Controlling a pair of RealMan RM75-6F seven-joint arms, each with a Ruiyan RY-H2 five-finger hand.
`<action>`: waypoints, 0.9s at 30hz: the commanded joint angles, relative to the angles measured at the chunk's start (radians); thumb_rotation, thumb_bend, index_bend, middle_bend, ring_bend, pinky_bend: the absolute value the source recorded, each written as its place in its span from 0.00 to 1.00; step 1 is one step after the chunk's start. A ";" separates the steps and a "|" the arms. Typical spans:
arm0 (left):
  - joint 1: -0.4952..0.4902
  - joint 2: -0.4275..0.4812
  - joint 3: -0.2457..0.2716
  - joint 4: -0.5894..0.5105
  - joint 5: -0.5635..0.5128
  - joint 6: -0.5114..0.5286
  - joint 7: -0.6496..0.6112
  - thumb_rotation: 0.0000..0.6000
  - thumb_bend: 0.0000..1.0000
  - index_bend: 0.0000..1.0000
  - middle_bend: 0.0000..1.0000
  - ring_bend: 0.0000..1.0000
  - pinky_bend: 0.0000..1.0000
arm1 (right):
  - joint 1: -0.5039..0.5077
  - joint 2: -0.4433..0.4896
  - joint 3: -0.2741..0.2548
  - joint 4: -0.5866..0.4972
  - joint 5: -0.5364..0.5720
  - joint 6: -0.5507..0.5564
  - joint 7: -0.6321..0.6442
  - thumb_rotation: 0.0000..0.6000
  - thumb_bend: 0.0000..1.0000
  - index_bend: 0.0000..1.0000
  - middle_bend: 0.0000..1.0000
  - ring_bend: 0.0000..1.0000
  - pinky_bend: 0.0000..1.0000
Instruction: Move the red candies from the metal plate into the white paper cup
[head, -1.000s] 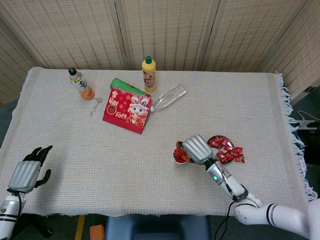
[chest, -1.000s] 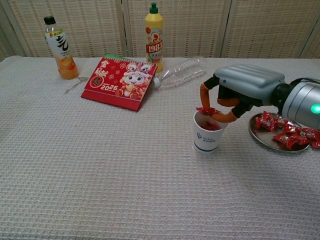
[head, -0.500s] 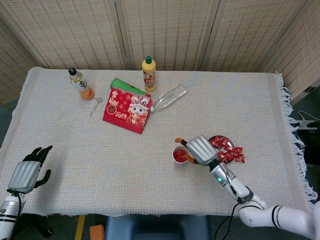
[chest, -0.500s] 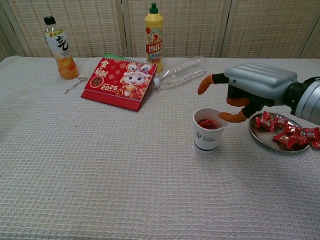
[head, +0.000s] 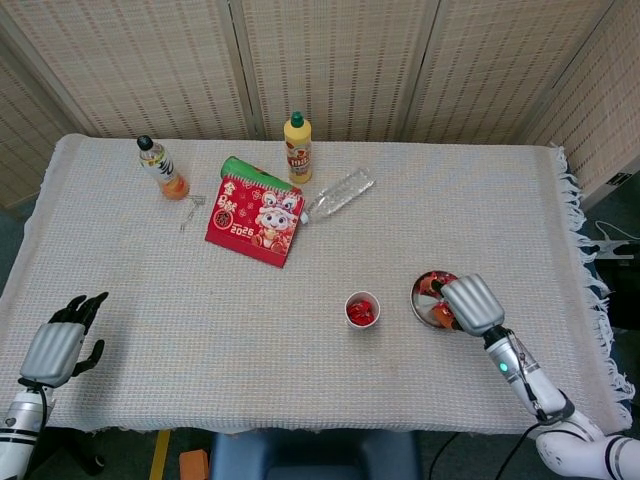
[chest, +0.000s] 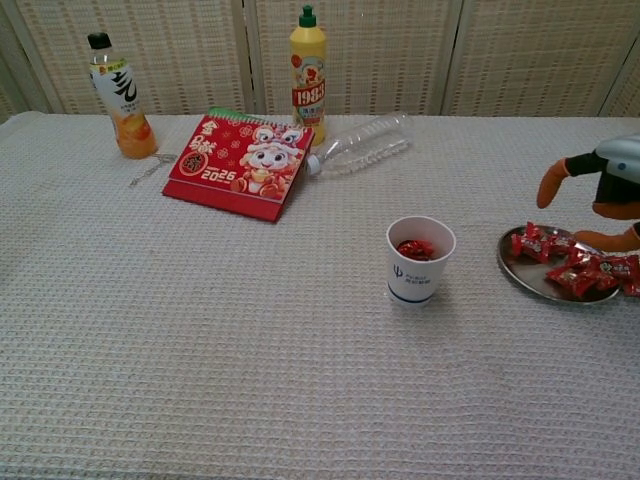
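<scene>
The white paper cup stands upright with red candies inside. To its right lies the metal plate carrying several red candies. My right hand hovers over the plate and covers most of it in the head view. Its fingers are spread apart and nothing shows between them. My left hand rests at the front left corner of the table, far from both, fingers apart and empty; the chest view does not show it.
A red 2026 calendar lies behind the cup, with a fallen clear bottle beside it. A yellow bottle and an orange drink bottle stand at the back. The fringed table edge is right of the plate.
My right hand let a candy drop into the cup, opened, and moved right from above the cup to above the plate. The left hand stayed put.
</scene>
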 joint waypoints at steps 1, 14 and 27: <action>-0.001 -0.003 0.003 -0.002 0.003 -0.002 0.006 1.00 0.48 0.00 0.12 0.07 0.24 | -0.064 -0.002 -0.038 0.084 0.012 0.039 0.008 1.00 0.27 0.43 1.00 0.90 1.00; -0.012 -0.015 0.009 0.001 0.001 -0.025 0.027 1.00 0.48 0.00 0.12 0.07 0.24 | -0.137 -0.076 -0.046 0.285 0.082 -0.014 0.075 1.00 0.27 0.38 1.00 0.89 1.00; -0.011 -0.009 0.007 0.003 0.001 -0.020 0.011 1.00 0.48 0.00 0.12 0.07 0.24 | -0.114 -0.182 -0.019 0.404 0.075 -0.061 0.061 1.00 0.27 0.43 1.00 0.90 1.00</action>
